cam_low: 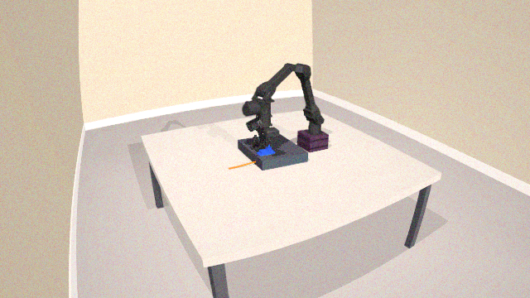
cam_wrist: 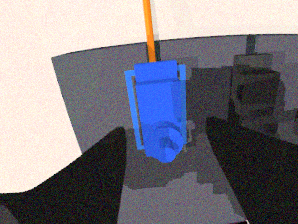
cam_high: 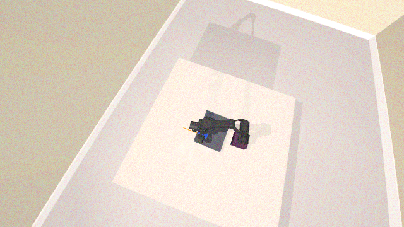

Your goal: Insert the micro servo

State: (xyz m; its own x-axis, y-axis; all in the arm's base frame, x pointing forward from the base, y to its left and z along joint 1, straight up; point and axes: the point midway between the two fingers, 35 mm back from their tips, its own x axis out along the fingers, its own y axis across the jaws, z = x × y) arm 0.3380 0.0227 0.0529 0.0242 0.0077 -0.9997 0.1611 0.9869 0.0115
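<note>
We see the blue micro servo (cam_wrist: 157, 110) sitting in the grey deck (cam_wrist: 87, 90), near the deck's edge, with its orange cable (cam_wrist: 147, 10) running out over that edge onto the table (cam_low: 290, 199). Our gripper (cam_wrist: 166, 163) hangs just above the servo, fingers parted on either side of it, gripping nothing.

The micro servo (cam_wrist: 157, 111) between the gripper's (cam_wrist: 162, 163) fingers is bright blue, and its cable (cam_wrist: 147, 12), running away ahead of the gripper, is orange. The deck (cam_wrist: 87, 90) beneath the gripper is dark slate grey. The fingers are near black, matching the arm (cam_low: 286, 76). Behind the gripper, the arm's base block (cam_low: 313, 141) is dark purple with darker bands. The table (cam_low: 248, 207) is cream white.
</note>
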